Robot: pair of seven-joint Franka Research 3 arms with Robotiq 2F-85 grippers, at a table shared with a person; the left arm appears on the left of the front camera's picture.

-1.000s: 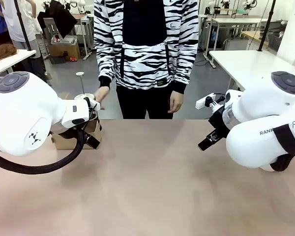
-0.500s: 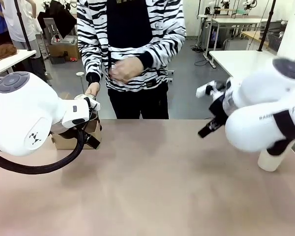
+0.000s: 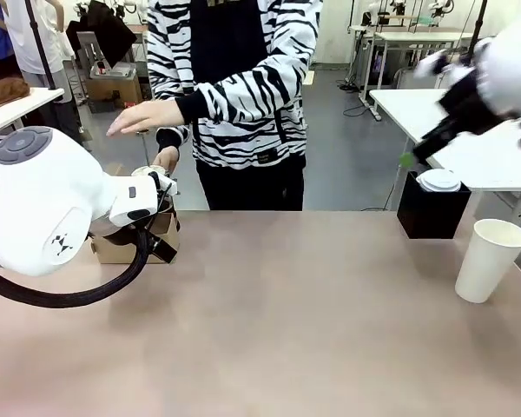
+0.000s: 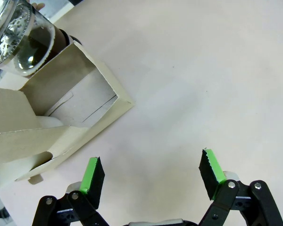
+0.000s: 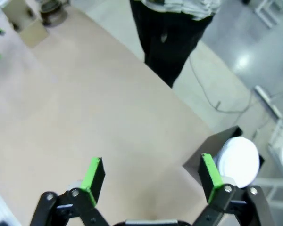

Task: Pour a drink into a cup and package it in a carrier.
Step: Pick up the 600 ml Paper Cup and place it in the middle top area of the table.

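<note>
Both claws gape fully and grip nothing. The left claw (image 4: 152, 172) hangs over bare bench (image 4: 203, 70) just beside the carrier (image 4: 70, 106). The jug (image 4: 12, 33) of drink (image 4: 40, 42) stands at the carrier's far side, touching it or very near (the wrist view cannot settle which). The right claw (image 5: 152, 173) is up high, looking down past the lids (image 5: 238, 160).

The cup (image 3: 491, 259) stands upright and open-topped at the bench's right end, well apart from the carrier. It should be light and thin-walled, easy to crush or tip, so take it gently around the middle of the wall. The jug is likely heavy, slick and breakable, and wants a firm, square hold around its body.
</note>
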